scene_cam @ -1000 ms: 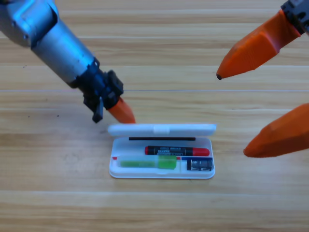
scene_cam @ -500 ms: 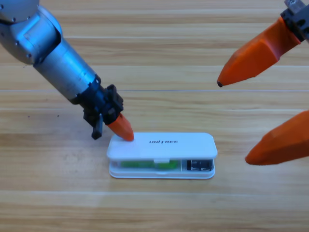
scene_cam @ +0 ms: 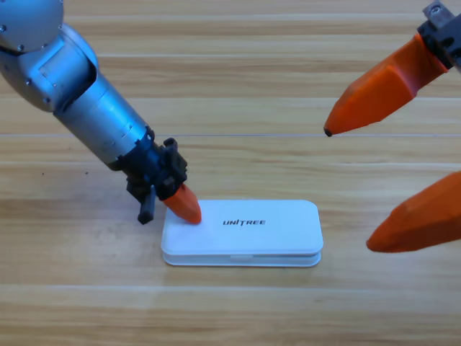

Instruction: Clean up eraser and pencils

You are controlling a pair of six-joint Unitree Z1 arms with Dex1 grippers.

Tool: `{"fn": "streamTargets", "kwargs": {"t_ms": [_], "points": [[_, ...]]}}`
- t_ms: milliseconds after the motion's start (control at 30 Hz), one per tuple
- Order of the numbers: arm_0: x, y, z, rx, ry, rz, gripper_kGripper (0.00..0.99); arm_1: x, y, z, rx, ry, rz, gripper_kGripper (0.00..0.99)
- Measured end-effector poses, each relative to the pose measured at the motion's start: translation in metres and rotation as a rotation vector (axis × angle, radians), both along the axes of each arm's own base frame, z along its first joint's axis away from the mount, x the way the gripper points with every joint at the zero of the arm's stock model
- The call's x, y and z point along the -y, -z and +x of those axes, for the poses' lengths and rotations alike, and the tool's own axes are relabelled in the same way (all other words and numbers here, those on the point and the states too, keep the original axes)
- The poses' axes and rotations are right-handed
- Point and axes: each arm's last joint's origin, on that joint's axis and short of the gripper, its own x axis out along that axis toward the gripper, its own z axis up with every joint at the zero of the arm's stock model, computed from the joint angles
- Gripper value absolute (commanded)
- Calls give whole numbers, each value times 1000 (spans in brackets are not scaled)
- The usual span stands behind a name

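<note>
Case point(scene_cam: 245, 234) lid down under left gripper point(scene_cam: 184, 205) tip

The white UNITREE case point(scene_cam: 242, 233) lies closed and flat on the wooden worktop point(scene_cam: 238, 72), the left hand point(scene_cam: 180, 205) pressing an orange tip on the lid's left end, while the right hand point(scene_cam: 364, 184) waits at the right edge, its two jaws spread well apart.
</note>
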Motion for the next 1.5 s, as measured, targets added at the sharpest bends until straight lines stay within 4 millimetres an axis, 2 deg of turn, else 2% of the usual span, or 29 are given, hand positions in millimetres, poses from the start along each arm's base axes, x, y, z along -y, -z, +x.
{"fn": "streamTargets", "kwargs": {"t_ms": [933,1500], "points": [[27,-1,-19,40,67,25,0,-3,2,1,-19,-15,4,946],[27,2,-26,92,73,12,0,-3,2,1,-19,-17,7,946]]}}
